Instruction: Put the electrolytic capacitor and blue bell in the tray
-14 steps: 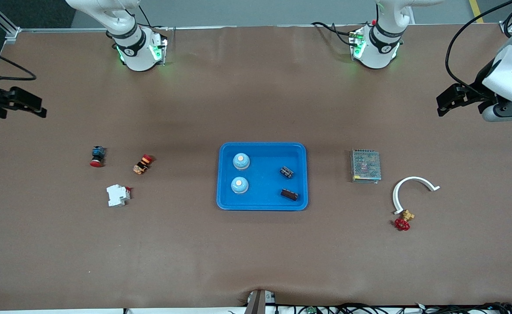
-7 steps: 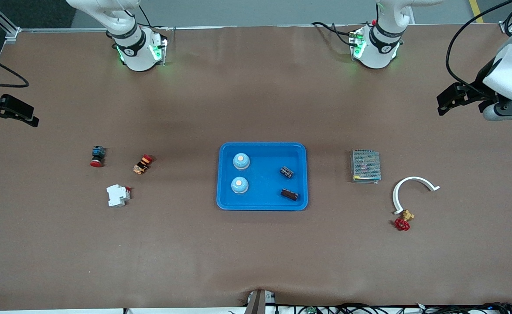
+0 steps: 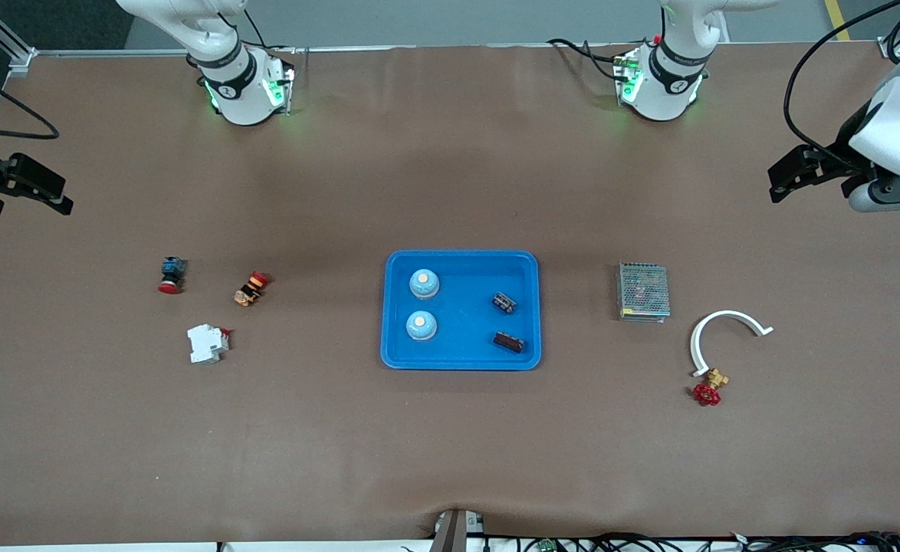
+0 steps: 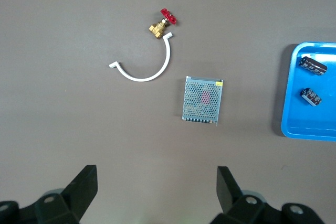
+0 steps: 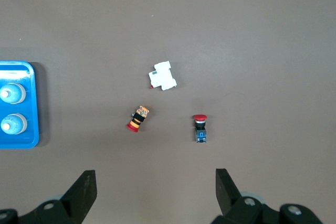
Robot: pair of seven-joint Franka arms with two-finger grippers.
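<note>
1. Both end effectors are spread wide and hold nothing: my left end effector (image 3: 786, 182) hangs over the worktop (image 3: 450, 460) at the left arm's end, my right end effector (image 3: 57, 195) over the right arm's end.
2. At mid-frame, the tray (image 3: 461, 362) holds two blue bells (image 3: 424, 283) (image 3: 421, 326) and two electrolytic capacitors (image 3: 504, 302) (image 3: 509, 342), each lying apart from the others.
3. I judge the placing done; the step in hand is parking, best done high and well away from the tray so nothing gets nudged.
4. Compared with a second ago, my right end effector has shifted slightly along the frame's edge; my left has barely moved, and the tray's contents are unchanged.
</note>
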